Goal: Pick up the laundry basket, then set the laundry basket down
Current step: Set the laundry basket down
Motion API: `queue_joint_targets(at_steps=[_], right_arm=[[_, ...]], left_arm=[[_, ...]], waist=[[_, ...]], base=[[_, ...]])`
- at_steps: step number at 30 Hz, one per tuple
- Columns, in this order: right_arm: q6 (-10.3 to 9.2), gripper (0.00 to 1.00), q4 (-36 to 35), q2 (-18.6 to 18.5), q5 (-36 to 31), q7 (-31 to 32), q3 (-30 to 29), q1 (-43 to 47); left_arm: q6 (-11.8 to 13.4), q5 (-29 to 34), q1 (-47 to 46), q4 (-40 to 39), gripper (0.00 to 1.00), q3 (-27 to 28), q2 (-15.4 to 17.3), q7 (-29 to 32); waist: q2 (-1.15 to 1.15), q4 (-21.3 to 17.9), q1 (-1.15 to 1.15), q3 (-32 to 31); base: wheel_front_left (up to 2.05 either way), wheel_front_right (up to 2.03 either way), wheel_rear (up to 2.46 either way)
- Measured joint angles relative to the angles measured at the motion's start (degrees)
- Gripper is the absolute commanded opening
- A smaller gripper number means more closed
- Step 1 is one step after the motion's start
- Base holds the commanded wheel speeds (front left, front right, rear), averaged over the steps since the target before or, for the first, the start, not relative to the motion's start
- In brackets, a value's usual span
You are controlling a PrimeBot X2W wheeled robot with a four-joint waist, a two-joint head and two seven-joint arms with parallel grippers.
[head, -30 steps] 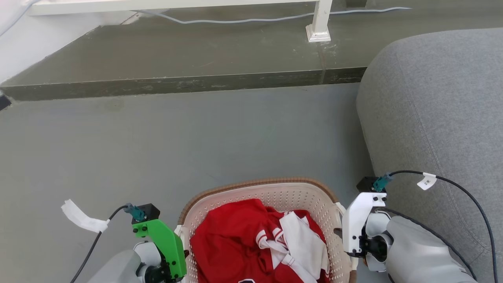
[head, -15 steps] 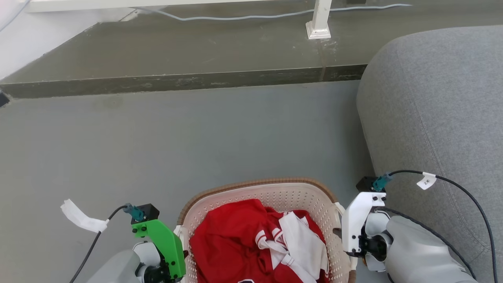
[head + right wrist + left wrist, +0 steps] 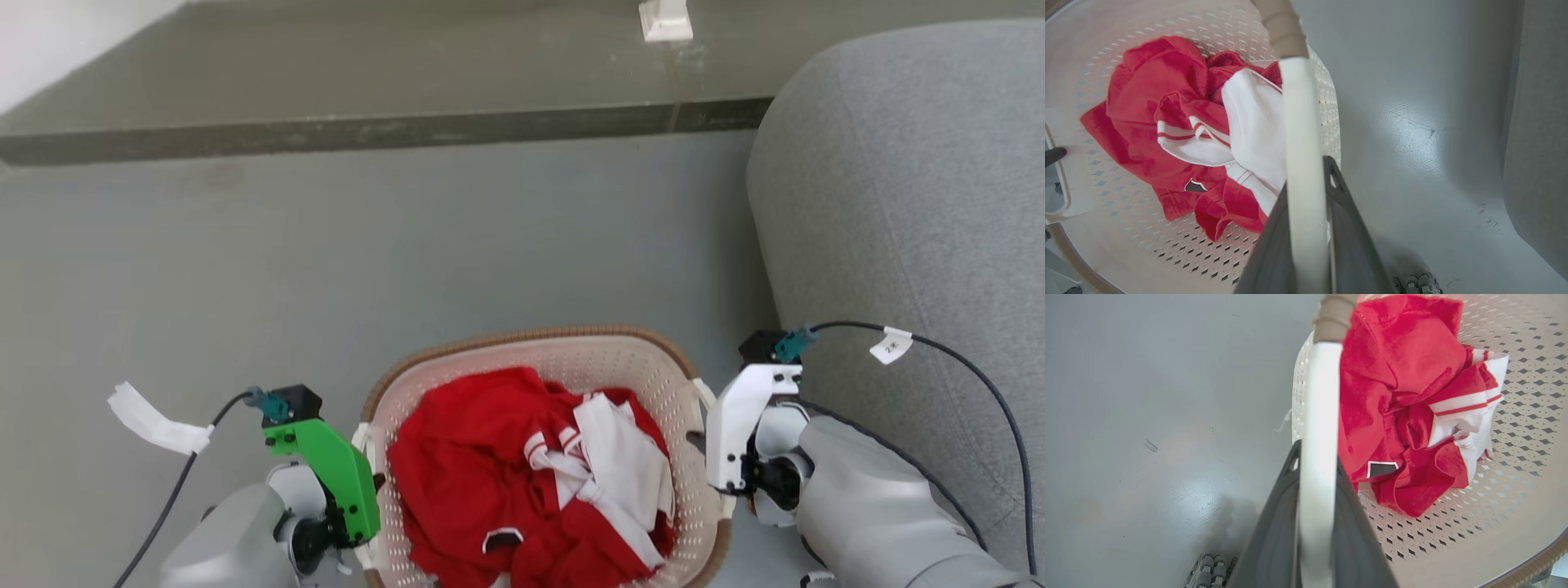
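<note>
Left gripper (image 3: 1316, 457) pinches the basket's (image 3: 531, 336) left handle (image 3: 1319, 396) between its dark fingers, and the right gripper (image 3: 1308, 175) clamps the right handle (image 3: 1298, 122) the same way. Between the two arms the basket sits over grey floor (image 3: 408, 245), just beside the sofa (image 3: 898, 204), with red and white clothes (image 3: 473, 457) heaped inside. I cannot tell whether its base is off the floor. The carry likely goes best with both arms moving together and level, since the smooth loops could swivel in the fingers and tip the load. Steer clear of the sofa, lower until the base lies flat, and only then open.
</note>
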Motion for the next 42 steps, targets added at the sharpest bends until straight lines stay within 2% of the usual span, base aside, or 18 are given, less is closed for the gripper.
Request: queue_joint_targets(at_steps=[25, 42], right_arm=[[0.0, 0.0, -0.98, -0.32, -0.65, -9.31, -0.18, -7.72], [0.0, 0.0, -0.99, -0.31, -1.18, -15.18, -0.41, -13.7]], left_arm=[[-0.05, 0.69, -8.57, -1.32, 0.0, 0.08, 1.42, -6.89], [-0.11, 2.68, -15.66, -1.27, 0.0, -0.08, 2.05, -11.47]], waist=[[0.0, 0.35, 0.01, 15.14], [0.0, 0.07, 0.01, 27.96]], base=[[0.0, 0.0, 0.0], [0.0, 0.0, 0.0]])
